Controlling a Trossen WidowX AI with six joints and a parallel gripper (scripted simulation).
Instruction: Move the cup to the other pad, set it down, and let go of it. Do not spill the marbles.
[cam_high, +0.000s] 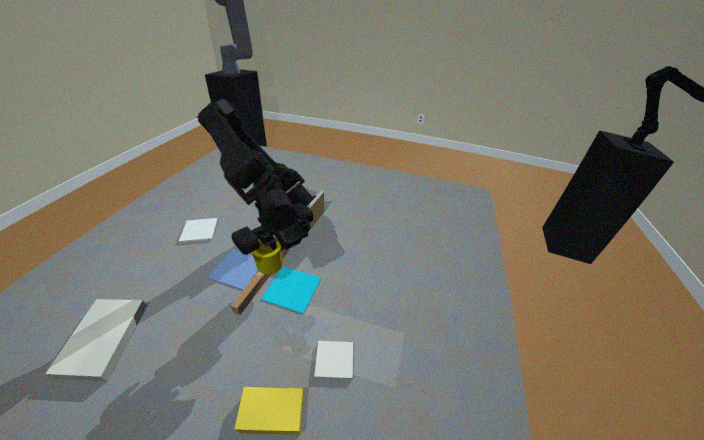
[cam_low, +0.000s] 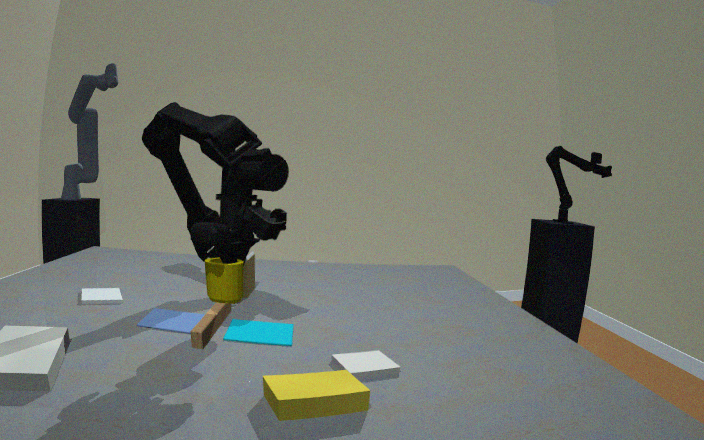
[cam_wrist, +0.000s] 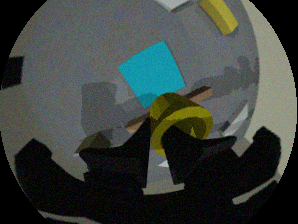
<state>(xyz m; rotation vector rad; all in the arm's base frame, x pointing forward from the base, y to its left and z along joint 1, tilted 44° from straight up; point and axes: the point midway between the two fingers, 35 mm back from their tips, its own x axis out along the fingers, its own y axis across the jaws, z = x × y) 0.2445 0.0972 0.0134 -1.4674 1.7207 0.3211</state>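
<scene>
End effector (cam_high: 268, 242) (cam_low: 232, 259) (cam_wrist: 153, 120) gripping yellow cup's (cam_high: 267, 260) (cam_low: 224, 281) (cam_wrist: 169, 107) wall

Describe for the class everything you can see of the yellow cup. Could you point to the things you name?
The cup (cam_high: 268, 263) (cam_low: 224, 282) (cam_wrist: 165, 102) is a plain, darkish yellow cylinder, open at the top, with a thick rim and no visible handle. Its material could be plastic, though the pictures cannot settle that. The end effector (cam_high: 267, 242) (cam_wrist: 153, 120) is shut on its wall, holding it roughly upright in the air above the wooden bar (cam_high: 249, 293) (cam_low: 210, 325) (cam_wrist: 202, 94), between the two pads. Whether marbles lie inside cannot be clearly made out.
</scene>
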